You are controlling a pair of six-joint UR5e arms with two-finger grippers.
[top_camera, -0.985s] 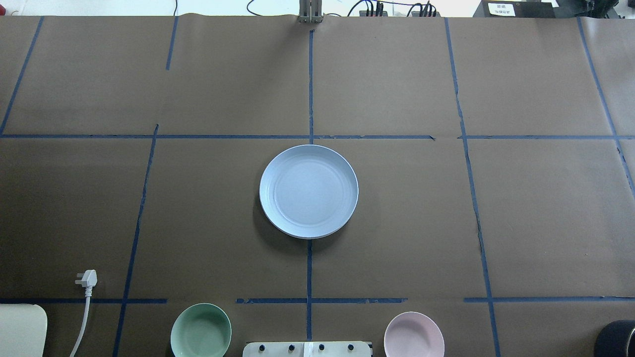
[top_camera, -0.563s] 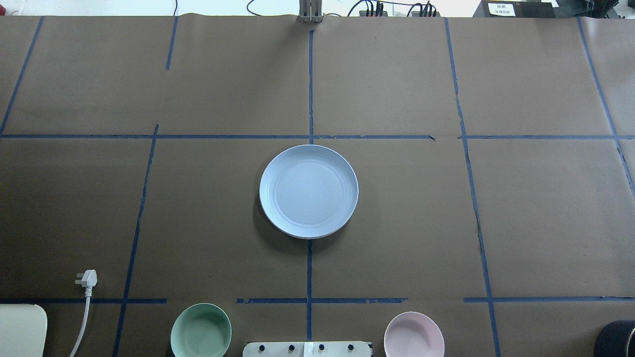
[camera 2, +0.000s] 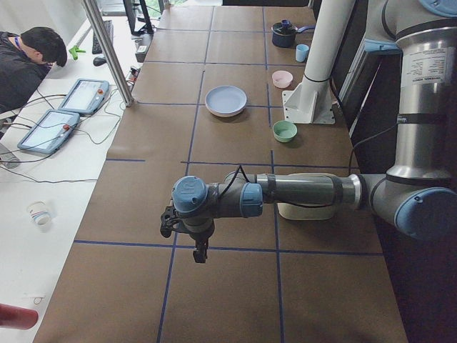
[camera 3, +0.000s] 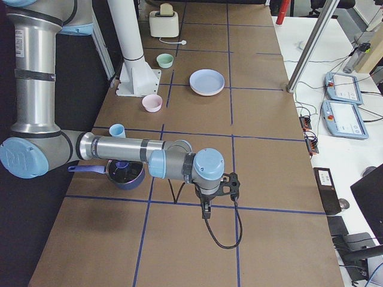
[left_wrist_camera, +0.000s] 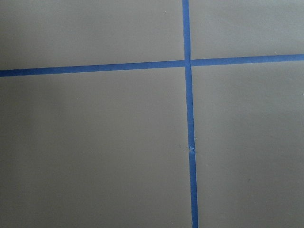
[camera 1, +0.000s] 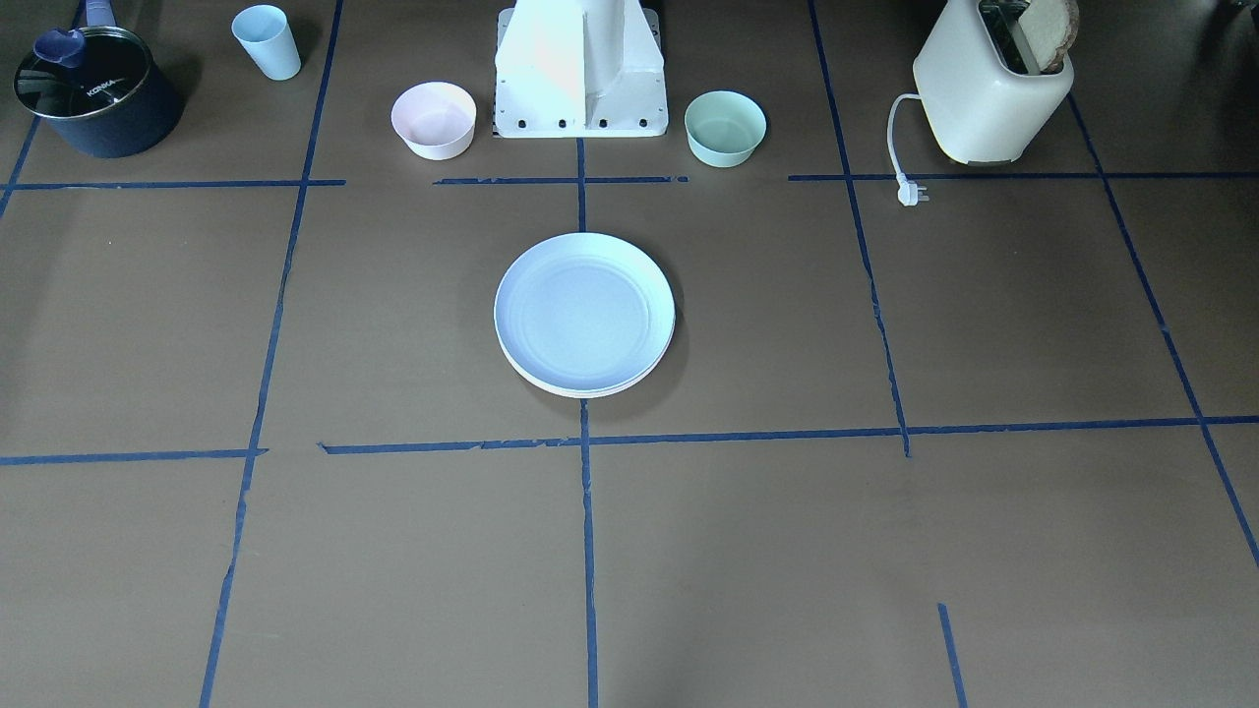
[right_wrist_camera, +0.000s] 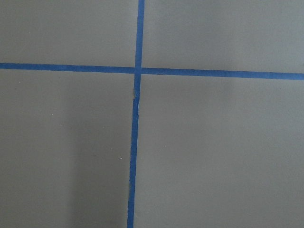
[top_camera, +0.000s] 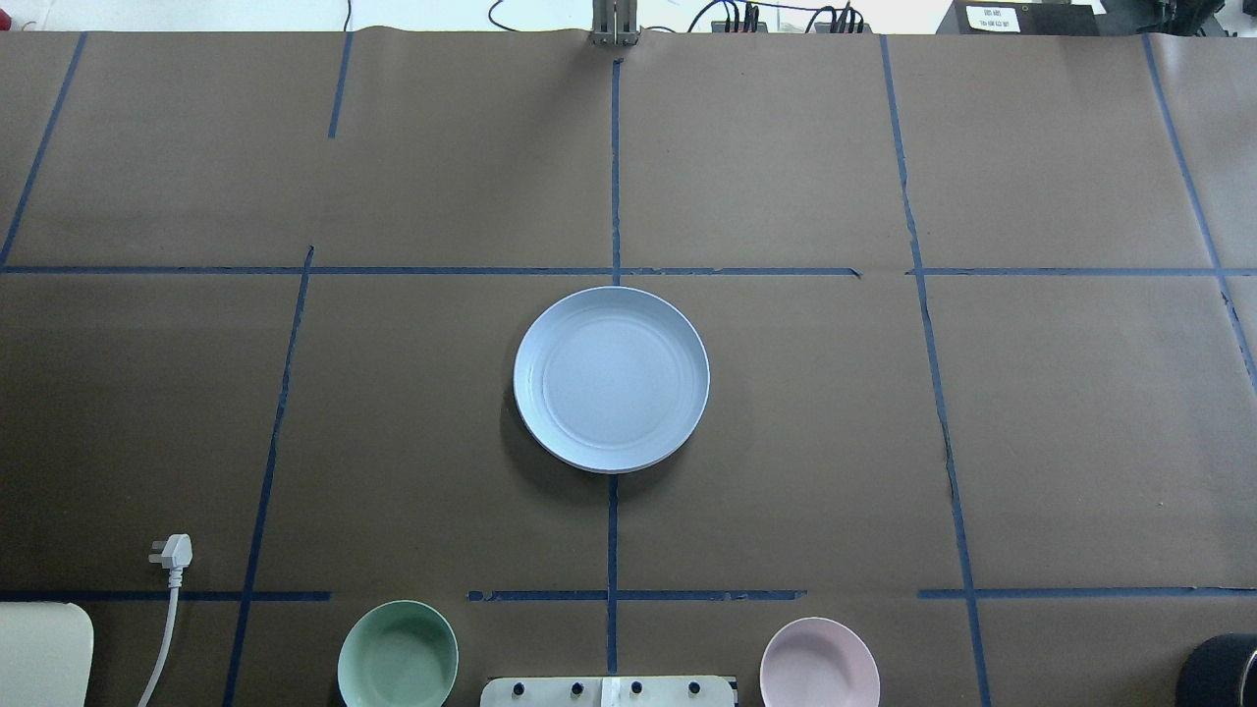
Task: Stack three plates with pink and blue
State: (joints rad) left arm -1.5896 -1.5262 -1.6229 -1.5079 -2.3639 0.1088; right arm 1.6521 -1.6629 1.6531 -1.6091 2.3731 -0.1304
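Brown table (top_camera: pixel 884 442): blue plate (top_camera: pixel 611 378) tops stack, cream plate (camera 1: pixel 582 391) peeking beneath; jaws' state unreadable.

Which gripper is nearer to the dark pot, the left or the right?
Right. The right gripper hangs near the pot, at the same end of the table; the left gripper hangs at the opposite end.

Left arm (camera 2: pixel 300 191) and right arm (camera 3: pixel 119 148): silver tubes, light-blue joint caps. Black left gripper (camera 2: pixel 201 255), right gripper (camera 3: pixel 206 210); a black cable (camera 3: pixel 225 246) loops beneath the right one.
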